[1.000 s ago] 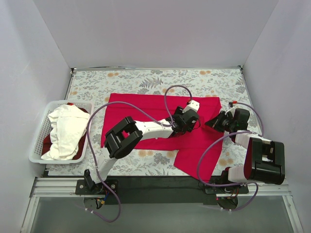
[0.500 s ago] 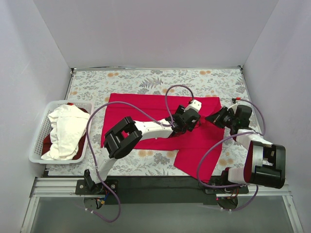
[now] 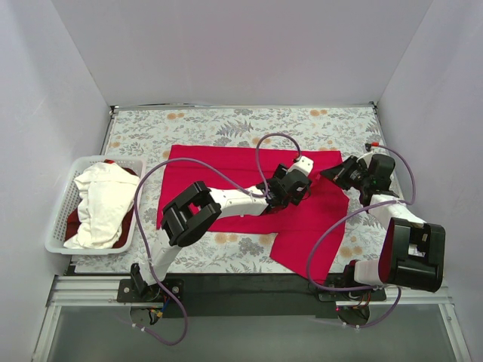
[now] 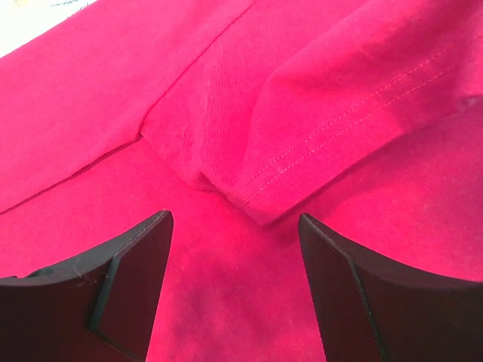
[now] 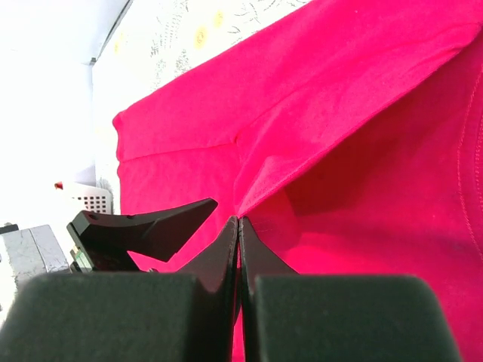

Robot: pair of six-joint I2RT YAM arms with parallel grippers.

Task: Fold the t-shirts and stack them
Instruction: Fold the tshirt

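A bright red t-shirt point(image 3: 226, 162) lies spread across the middle of the table. My left gripper point(image 3: 289, 190) stands open low over its right half, fingers point(image 4: 128, 264) either side of flat red cloth, and a hemmed fold point(image 4: 249, 151) lies just beyond the tips. My right gripper point(image 3: 330, 173) is shut on a thin edge of the same red shirt point(image 5: 339, 113) and holds it raised at the shirt's right side. My right gripper point(image 5: 239, 220) has cloth pinched at its very tips. A white t-shirt point(image 3: 102, 200) lies crumpled in the basket over another red one point(image 3: 75, 222).
The white slatted basket point(image 3: 56, 226) stands at the table's left edge. A floral grey cloth point(image 3: 189, 124) covers the table. White walls close in on three sides. The left arm's purple cable point(image 3: 260, 151) loops above the shirt.
My right gripper has moved toward the far side and slightly right, carrying the pinched shirt edge with it. The left gripper has barely moved and stays open.
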